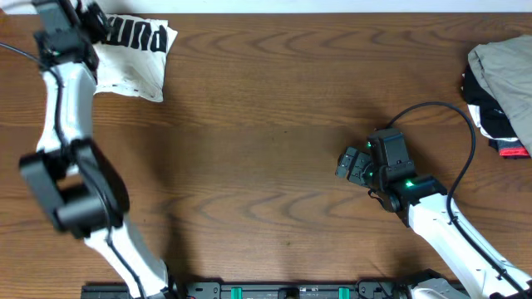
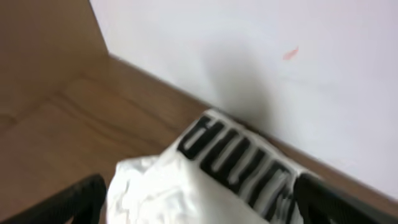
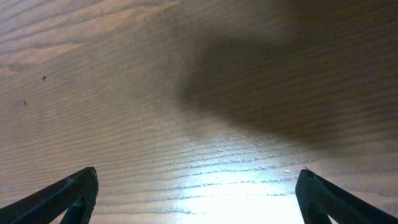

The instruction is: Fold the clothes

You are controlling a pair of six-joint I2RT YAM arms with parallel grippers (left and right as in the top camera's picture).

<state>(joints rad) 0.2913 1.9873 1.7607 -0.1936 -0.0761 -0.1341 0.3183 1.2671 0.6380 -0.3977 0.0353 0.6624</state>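
The clothes, a white T-shirt (image 1: 133, 62) with black "PUMA" lettering, lie folded in a small bundle at the table's far left corner. My left gripper (image 1: 93, 23) hovers over its left part. In the left wrist view the bundled shirt (image 2: 161, 186) fills the gap between the two dark fingers (image 2: 81, 196), and the left gripper (image 2: 199, 183) stands open high above it. The lettering faces up. My right gripper (image 1: 353, 164) rests low over bare wood right of centre. Its right wrist view shows the gripper (image 3: 196, 177) open with nothing between the fingers (image 3: 74, 190).
A heap of beige-grey, black and red garments (image 1: 503, 83) lies at the table's far right edge. A white wall (image 2: 280, 74) rises directly behind the shirt along the table's back edge. A black cable (image 1: 453, 116) loops from the right arm.
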